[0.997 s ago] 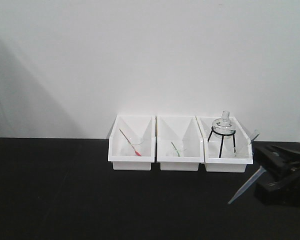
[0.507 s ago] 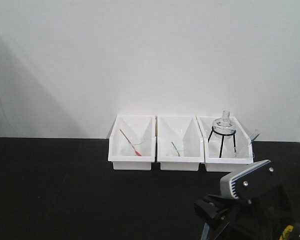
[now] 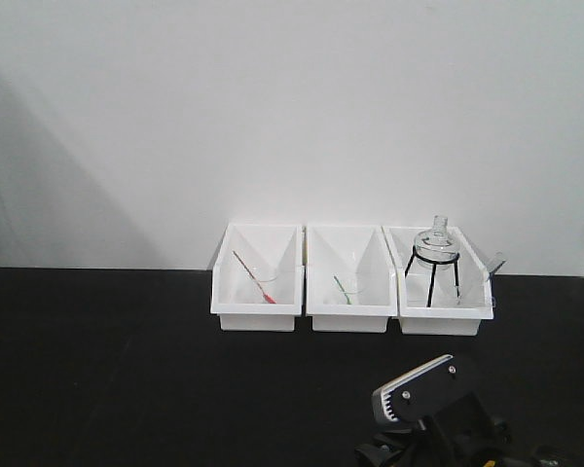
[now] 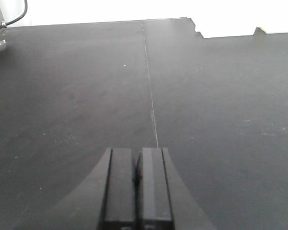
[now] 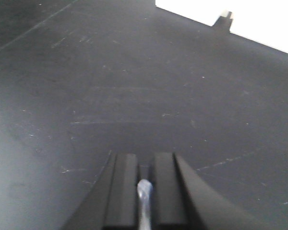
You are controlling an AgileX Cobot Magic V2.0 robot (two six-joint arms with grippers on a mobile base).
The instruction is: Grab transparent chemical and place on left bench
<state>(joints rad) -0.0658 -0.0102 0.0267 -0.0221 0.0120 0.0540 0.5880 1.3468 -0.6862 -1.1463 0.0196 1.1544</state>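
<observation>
The transparent chemical (image 5: 144, 203), a clear, faintly bluish pipette, sits between the two black fingers of my right gripper (image 5: 145, 160), which is shut on it just above the black worktop. Only its rounded end and a short length show in the right wrist view; in the front view it is hidden. The right arm's wrist housing (image 3: 423, 391) hangs low over the left bench (image 3: 127, 370), in front of the right-hand bin. My left gripper (image 4: 136, 154) is shut with nothing in it, over bare black surface.
Three white bins stand at the bench's back edge. The left one (image 3: 258, 297) holds a beaker with a red pipette, the middle one (image 3: 348, 297) a green pipette, the right one (image 3: 467, 316) a black tripod with a glass flask (image 3: 436, 241). A thin seam (image 4: 151, 96) crosses the worktop.
The right arm has swung from the right edge of the front view down and left to its bottom edge. The pipette, seen hanging from the gripper a second ago, has left that view.
</observation>
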